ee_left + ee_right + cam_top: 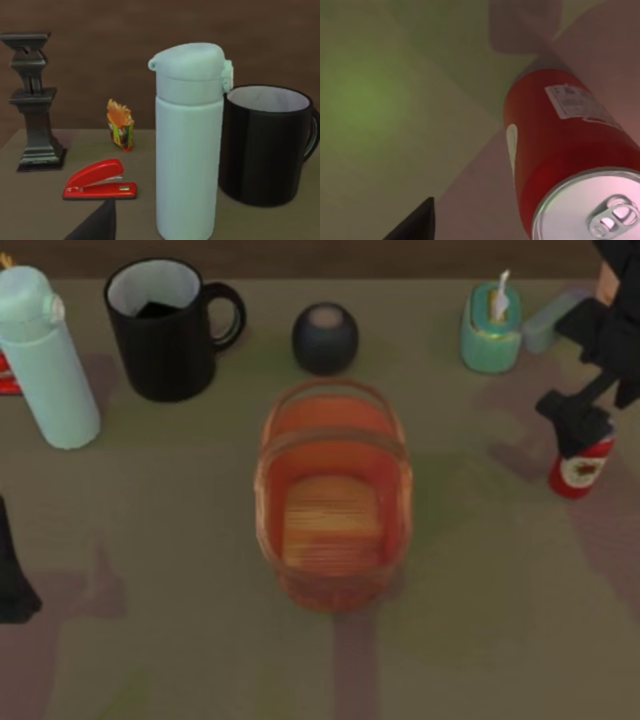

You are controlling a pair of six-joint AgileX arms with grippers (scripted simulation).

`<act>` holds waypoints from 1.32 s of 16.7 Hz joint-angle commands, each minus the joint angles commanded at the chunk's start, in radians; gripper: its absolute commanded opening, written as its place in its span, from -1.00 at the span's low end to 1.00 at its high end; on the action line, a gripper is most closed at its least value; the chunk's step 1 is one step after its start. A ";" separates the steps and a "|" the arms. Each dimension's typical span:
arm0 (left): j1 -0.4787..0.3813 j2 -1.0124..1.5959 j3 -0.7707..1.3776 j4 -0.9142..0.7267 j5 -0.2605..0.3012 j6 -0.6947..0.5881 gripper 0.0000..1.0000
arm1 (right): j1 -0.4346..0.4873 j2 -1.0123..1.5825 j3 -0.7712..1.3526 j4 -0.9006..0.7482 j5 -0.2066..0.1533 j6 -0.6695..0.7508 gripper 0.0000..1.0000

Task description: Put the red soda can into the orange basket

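The red soda can (pixel 581 469) stands upright near the table's right edge, its pale round label facing up in the top view. My right gripper (pixel 578 423) hangs directly over it, open, and touches nothing. In the right wrist view the can (pixel 555 150) fills the picture with its silver top close by, and one dark fingertip (pixel 420 222) shows beside it, apart from it. The orange basket (pixel 266 485) sits at the table's middle, left of the can, with its handle arched across and its pale slatted bottom bare. My left gripper (pixel 14 580) is parked at the left edge, open.
A mint flask (pixel 45 360) and a black mug (pixel 165 330) stand at the back left. A dark round speaker (pixel 325 337) sits behind the basket, and a teal dispenser (pixel 490 330) behind the can. A red stapler (pixel 100 181) lies left of the flask.
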 joint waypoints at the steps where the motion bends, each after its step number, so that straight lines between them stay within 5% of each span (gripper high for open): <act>1: 0.000 0.000 0.000 0.000 0.000 0.000 1.00 | 0.001 0.001 -0.003 0.004 0.000 -0.001 1.00; 12: 0.000 0.000 0.000 0.000 0.000 0.000 1.00 | 0.007 0.037 -0.141 0.177 0.000 0.000 1.00; 22: 0.000 0.000 0.000 0.000 0.000 0.000 1.00 | 0.007 0.037 -0.141 0.177 0.000 0.000 -0.51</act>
